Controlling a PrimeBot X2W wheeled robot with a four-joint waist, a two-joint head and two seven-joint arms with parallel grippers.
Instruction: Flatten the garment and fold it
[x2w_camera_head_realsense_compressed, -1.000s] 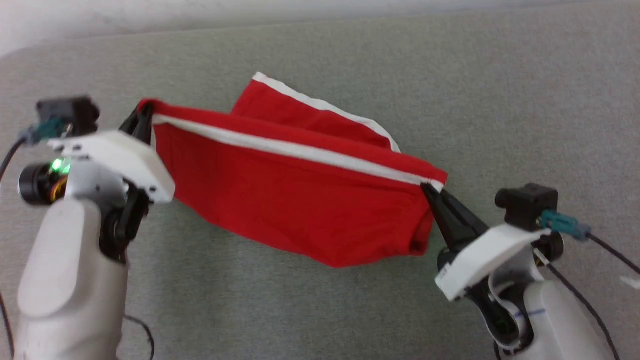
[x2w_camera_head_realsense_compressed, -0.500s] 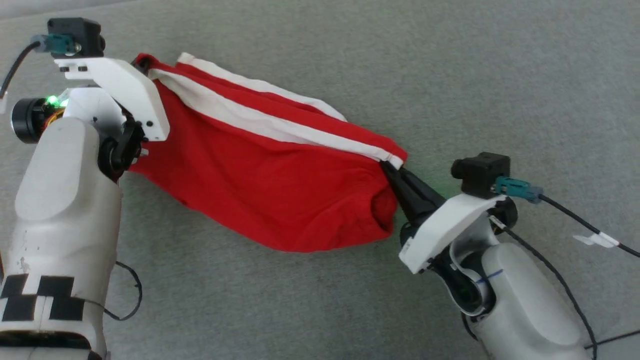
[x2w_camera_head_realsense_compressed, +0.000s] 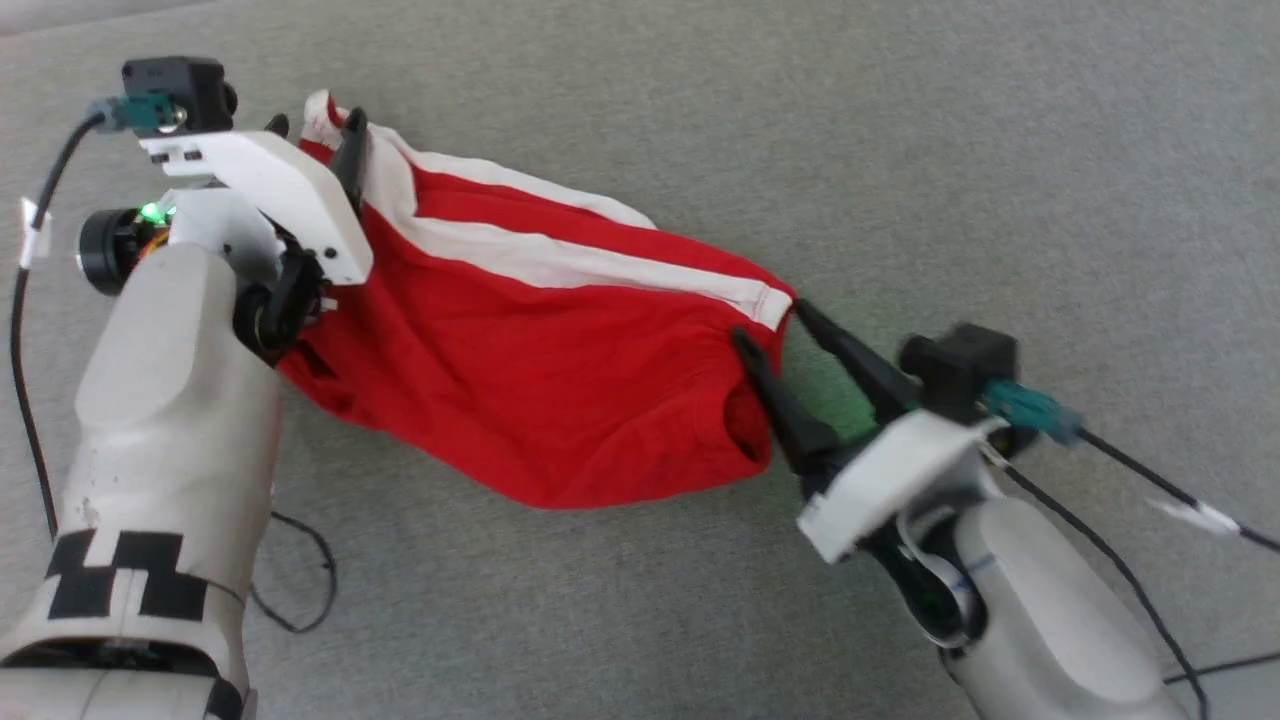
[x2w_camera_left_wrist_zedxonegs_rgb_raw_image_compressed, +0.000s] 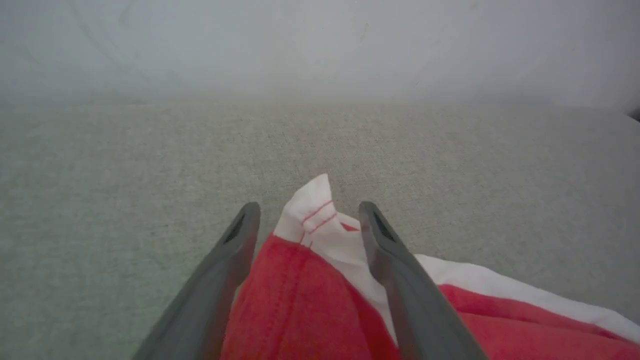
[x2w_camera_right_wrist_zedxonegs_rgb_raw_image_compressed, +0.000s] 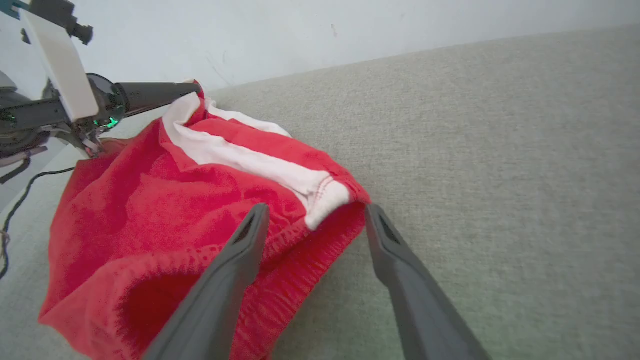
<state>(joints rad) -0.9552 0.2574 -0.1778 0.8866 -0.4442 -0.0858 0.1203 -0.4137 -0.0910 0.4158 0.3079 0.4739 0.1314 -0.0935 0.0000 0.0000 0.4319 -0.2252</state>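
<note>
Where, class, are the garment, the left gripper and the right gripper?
garment (x2w_camera_head_realsense_compressed: 560, 390), head view, red middle panel.
left gripper (x2w_camera_left_wrist_zedxonegs_rgb_raw_image_compressed: 310, 207), left wrist view, midway between fingertips.
right gripper (x2w_camera_right_wrist_zedxonegs_rgb_raw_image_compressed: 317, 207), right wrist view, midway between fingertips.

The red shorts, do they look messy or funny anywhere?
Yes. The garment lies crumpled and slanted on the grey surface, not flat: its white stripe runs askew, and the end by the right gripper bulges open in a puffy fold. One corner sits between the open left gripper fingers.
</note>
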